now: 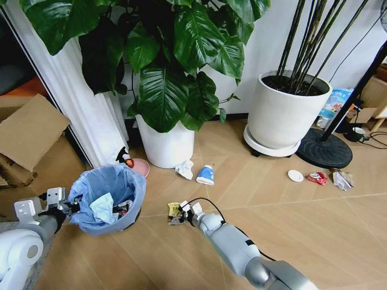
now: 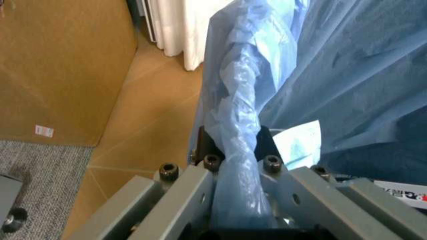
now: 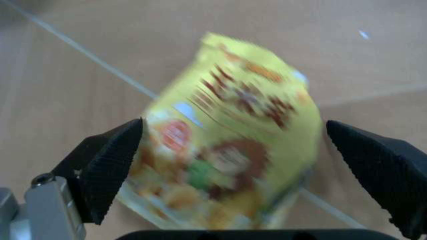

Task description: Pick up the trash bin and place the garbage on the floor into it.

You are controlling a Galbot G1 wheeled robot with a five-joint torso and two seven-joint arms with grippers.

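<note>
Your right gripper hung released around the yellow packet on the floor; your left gripper clenched the trash bin rim, crushed cup and white pot beyond.

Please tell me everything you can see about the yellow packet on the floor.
The yellow packet is a small, flat printed snack wrapper, glossy like plastic film, with red, green and brown pictures. It lies on the wooden floor, right of the trash bin. The right claw is open around it, one finger at its edge.
</note>
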